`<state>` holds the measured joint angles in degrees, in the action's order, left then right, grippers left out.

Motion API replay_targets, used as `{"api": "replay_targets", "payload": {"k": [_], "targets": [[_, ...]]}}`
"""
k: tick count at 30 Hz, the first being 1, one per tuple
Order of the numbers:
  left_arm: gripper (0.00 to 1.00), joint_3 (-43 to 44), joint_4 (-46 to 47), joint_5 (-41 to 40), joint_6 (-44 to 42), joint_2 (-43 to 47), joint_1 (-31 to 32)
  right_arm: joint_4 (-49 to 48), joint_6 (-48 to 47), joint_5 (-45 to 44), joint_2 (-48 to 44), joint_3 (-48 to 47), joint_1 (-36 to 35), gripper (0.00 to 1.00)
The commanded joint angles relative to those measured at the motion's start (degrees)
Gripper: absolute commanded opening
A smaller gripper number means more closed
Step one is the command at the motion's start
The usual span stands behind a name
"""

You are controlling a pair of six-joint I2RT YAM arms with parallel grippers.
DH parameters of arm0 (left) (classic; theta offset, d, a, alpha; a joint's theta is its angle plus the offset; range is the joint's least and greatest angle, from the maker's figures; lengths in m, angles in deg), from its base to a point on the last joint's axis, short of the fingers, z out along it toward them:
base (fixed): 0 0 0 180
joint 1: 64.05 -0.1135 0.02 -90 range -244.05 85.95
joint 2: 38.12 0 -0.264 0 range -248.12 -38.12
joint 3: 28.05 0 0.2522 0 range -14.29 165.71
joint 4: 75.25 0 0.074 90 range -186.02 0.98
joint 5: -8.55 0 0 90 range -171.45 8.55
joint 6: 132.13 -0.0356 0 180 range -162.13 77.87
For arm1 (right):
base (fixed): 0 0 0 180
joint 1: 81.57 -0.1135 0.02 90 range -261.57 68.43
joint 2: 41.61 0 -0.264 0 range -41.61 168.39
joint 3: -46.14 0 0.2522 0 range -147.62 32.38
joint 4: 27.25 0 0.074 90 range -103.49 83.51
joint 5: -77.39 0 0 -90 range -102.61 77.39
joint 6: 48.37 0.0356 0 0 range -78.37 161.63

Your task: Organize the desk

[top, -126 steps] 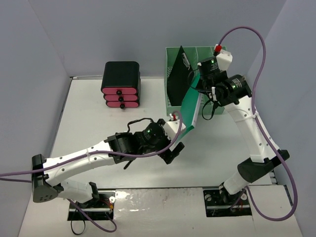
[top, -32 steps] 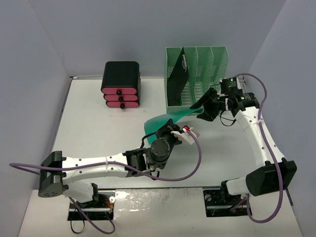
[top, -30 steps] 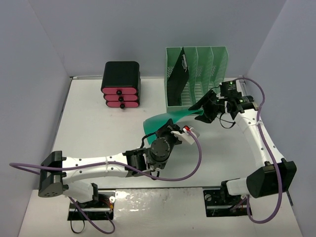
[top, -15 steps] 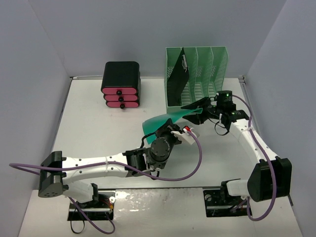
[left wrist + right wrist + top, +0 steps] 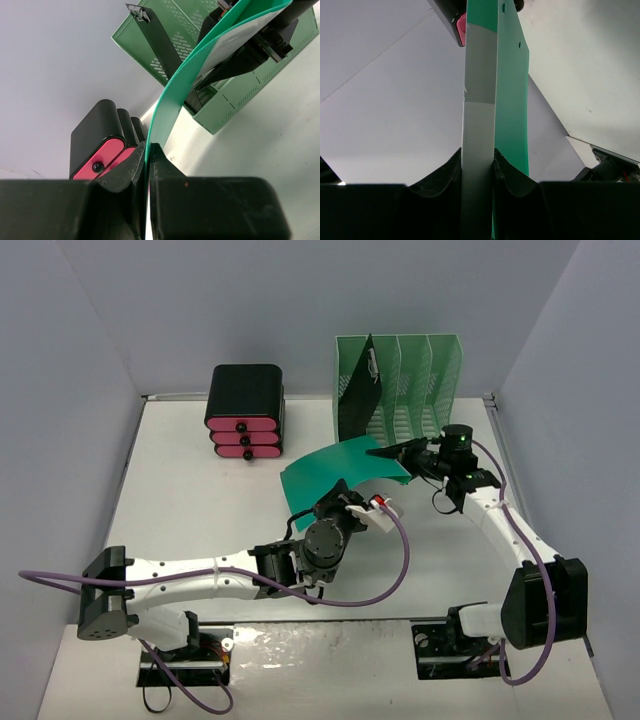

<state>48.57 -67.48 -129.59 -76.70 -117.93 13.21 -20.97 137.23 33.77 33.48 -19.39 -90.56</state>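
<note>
The desk (image 5: 200,510), a matte white tabletop between pale grey walls, lies flat beneath both arms, its long axis seemingly running left to right. Above its middle, the left gripper (image 5: 148,152) and the right gripper (image 5: 478,162) each clamp opposite ends of the green folder (image 5: 335,472).

Left tool (image 5: 148,157) half under green folder (image 5: 335,472)

Top cam sat high at the near side, looking down over the whole desk (image 5: 180,500). Left wrist cam hugged the green folder (image 5: 172,92), file rack (image 5: 250,95) upper right, drawers (image 5: 97,135) lower left. Right wrist cam was jammed against that same folder.
</note>
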Motion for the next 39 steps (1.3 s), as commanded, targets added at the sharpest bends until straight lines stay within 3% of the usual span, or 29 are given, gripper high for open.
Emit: {"api": "replay_targets", "payload": {"k": [1,5,8,10,14,25,30,35,39], "targets": [[0.0,5.41,3.58,1.11,1.28,2.85,0.17,-5.97,0.56,4.58,-3.84,-1.12,-1.1,0.0],[0.05,6.03,-0.64,0.25,2.28,5.16,0.32,-5.12,0.63,4.41,-5.57,-1.06,-1.11,0.0],[0.22,5.96,-1.91,-0.77,2.14,6.81,0.86,-4.46,0.58,4.27,-6.68,-1.21,-1.11,0.0],[0.39,6.31,-4.91,-2.06,2.49,8.18,1.56,-3.47,0.55,4.15,-7.67,-1.87,-1.2,0.0],[0.56,6.57,-8.43,-4.48,2.54,10.09,2.86,-1.0,-0.37,4.09,-9.03,-3.32,-1.22,0.0],[0.57,7.48,-16.59,-9.73,6.28,15.32,5.19,5.83,-4.46,5.39,-13.34,-5.79,-2.52,0.0],[0.72,8.53,-19.93,-11.71,6.88,17.7,6.62,7.3,-5.54,5.3,-15.88,-4.34,-2.52,0.0],[0.77,8.22,-22.72,-10.16,7.9,20.84,8.01,8.98,-5.81,4.66,-16.81,-3.28,-2.52,0.0],[0.91,7.89,-26.42,-8.59,8.89,23.59,9.65,9.27,-6.28,4.12,-16.4,-3.72,-2.58,0.0]]}}
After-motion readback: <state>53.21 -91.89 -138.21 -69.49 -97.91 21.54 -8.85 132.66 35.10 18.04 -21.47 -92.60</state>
